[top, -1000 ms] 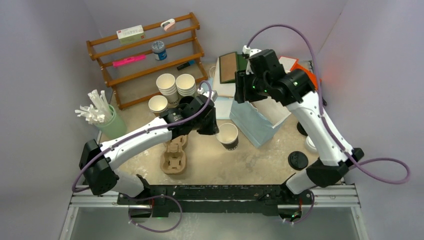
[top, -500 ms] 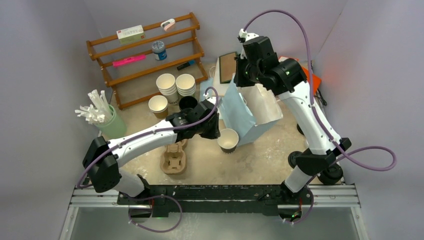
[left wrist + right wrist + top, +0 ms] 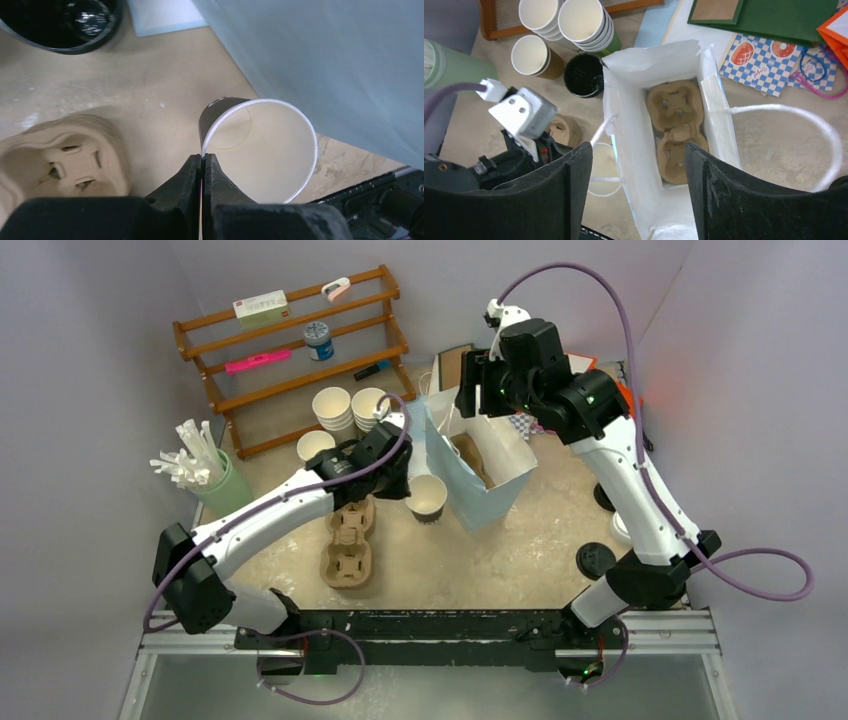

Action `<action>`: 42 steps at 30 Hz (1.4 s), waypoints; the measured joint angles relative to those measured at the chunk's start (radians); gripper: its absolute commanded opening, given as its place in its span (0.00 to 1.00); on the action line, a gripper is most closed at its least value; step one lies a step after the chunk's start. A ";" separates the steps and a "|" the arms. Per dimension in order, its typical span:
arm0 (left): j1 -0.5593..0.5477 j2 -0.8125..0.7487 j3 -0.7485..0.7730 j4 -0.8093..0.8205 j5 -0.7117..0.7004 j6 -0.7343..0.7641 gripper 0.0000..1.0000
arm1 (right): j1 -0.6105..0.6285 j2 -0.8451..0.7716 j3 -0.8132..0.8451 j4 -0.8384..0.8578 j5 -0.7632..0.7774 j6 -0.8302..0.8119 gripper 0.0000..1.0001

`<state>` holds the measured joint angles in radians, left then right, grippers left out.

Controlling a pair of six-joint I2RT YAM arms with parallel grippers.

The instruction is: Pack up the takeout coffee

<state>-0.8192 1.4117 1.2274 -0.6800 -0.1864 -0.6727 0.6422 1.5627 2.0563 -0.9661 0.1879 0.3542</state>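
My left gripper (image 3: 202, 161) is shut on the rim of an open, lidless paper cup (image 3: 260, 150) with a dark sleeve and a cream inside. It holds the cup (image 3: 427, 498) tilted, just left of a pale blue paper bag (image 3: 490, 490). The bag (image 3: 624, 125) stands open with a cardboard cup carrier (image 3: 676, 125) at its bottom. My right gripper (image 3: 636, 155) hangs open above the bag's mouth with nothing between its fingers. A white round edge (image 3: 617, 530) peeks out beside my right arm; I cannot tell whether it is the takeout coffee.
Stacked white cups (image 3: 350, 408) and a cup that is black inside (image 3: 584, 75) stand behind the left gripper. A second cardboard carrier (image 3: 347, 545) lies in front of it. There is a green cup of straws (image 3: 215, 485), a wooden rack (image 3: 290, 350), a black lid (image 3: 596, 560) and flat paper bags (image 3: 774, 20).
The bag has gone from leaning to standing open, further left. My right gripper closed on its top edge, then let go and opened. My left gripper has carried the cup left, beside the bag.
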 measured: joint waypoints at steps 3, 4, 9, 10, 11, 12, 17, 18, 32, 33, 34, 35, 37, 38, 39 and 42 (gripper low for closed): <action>0.056 -0.036 -0.003 -0.032 -0.002 0.001 0.00 | 0.000 0.000 0.021 0.004 -0.003 -0.008 0.72; 0.071 -0.047 -0.002 -0.043 -0.006 0.003 0.00 | 0.000 -0.001 0.025 0.010 -0.005 -0.010 0.73; 0.116 -0.077 0.076 -0.135 -0.049 0.024 0.00 | 0.000 -0.019 0.026 0.038 -0.016 -0.020 0.73; 0.124 -0.077 0.100 -0.150 -0.055 0.031 0.00 | 0.000 -0.026 0.026 0.041 -0.017 -0.023 0.74; 0.132 -0.077 0.117 -0.161 -0.061 0.035 0.00 | 0.000 -0.032 0.026 0.044 -0.018 -0.024 0.73; 0.144 -0.077 0.138 -0.175 -0.065 0.040 0.00 | 0.000 -0.039 0.026 0.048 -0.019 -0.026 0.73; 0.180 -0.078 0.174 -0.207 -0.071 0.052 0.00 | 0.000 -0.056 0.027 0.079 -0.026 -0.034 0.74; 0.182 -0.078 0.174 -0.212 -0.063 0.054 0.00 | 0.000 -0.056 0.029 0.085 -0.027 -0.035 0.74; 0.085 -0.066 -0.108 -0.056 0.114 0.000 0.00 | 0.000 -0.083 0.013 0.097 0.039 -0.043 0.75; 0.055 -0.057 -0.120 -0.042 0.112 -0.001 0.00 | 0.000 -0.089 0.013 0.081 0.067 -0.041 0.75; 0.028 -0.047 -0.126 -0.024 0.109 -0.003 0.00 | 0.000 -0.096 0.013 0.063 0.094 -0.040 0.75; 0.004 -0.035 -0.128 -0.006 0.109 -0.005 0.00 | 0.000 -0.106 0.010 0.048 0.121 -0.038 0.76; -0.024 -0.015 -0.130 0.029 0.108 -0.008 0.00 | 0.000 -0.139 -0.020 0.014 0.173 -0.024 0.78; -0.033 -0.005 -0.132 0.050 0.108 -0.008 0.00 | -0.003 -0.164 -0.048 -0.005 0.199 -0.010 0.78; -0.038 0.002 -0.138 0.074 0.106 -0.008 0.00 | -0.012 -0.191 -0.080 -0.024 0.215 0.004 0.78; -0.048 0.011 -0.158 0.118 0.103 -0.008 0.00 | -0.096 -0.274 -0.197 -0.055 0.216 0.039 0.80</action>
<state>-0.8669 1.4227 1.0698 -0.5617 -0.0830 -0.6807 0.5461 1.2892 1.8595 -1.0214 0.4038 0.3935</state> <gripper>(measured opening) 0.026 0.780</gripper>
